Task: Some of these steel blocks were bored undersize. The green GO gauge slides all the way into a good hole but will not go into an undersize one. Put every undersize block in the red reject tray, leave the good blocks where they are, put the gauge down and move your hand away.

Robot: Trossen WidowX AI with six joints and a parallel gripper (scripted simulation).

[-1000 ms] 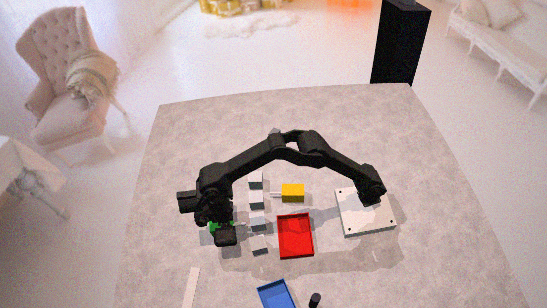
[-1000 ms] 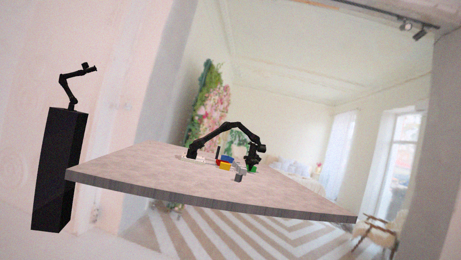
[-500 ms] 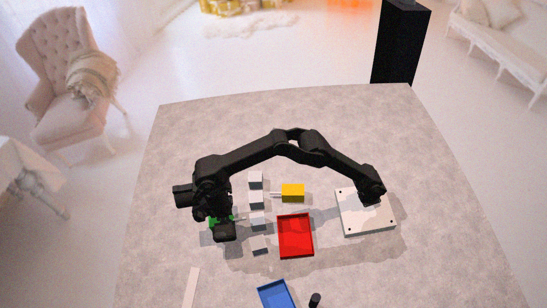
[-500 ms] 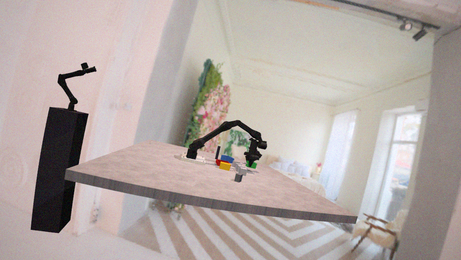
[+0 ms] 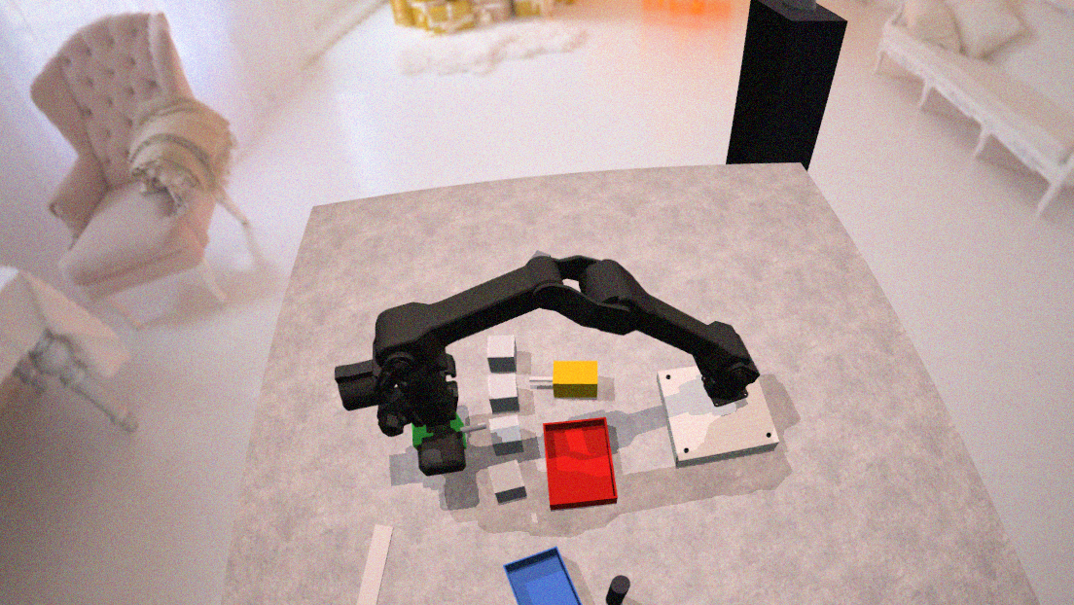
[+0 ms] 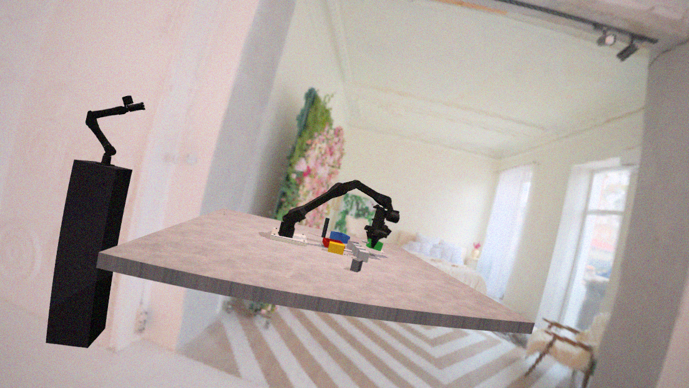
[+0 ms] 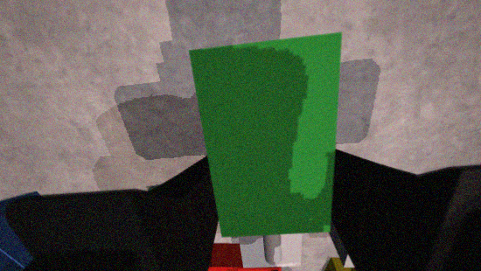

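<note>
Clamped by tool (image 5: 439, 429) (image 6: 375, 244) (image 7: 272, 192), gauge (image 5: 420, 434) (image 6: 376, 244) (image 7: 262, 131) left of block row, pin pointing at third block (image 5: 506, 433) from far end; apparently mid-test, now being lifted and drawn back from that block.

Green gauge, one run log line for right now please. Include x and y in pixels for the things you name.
gripper (image 5: 439, 432) (image 6: 372, 244): shut on green gauge (image 5: 417, 434) (image 6: 377, 245) (image 7: 262, 131) | pin: pointing toward steel blocks (image 5: 505, 434) | red reject tray (image 5: 580, 462) (image 6: 327, 243): no block inside
</note>
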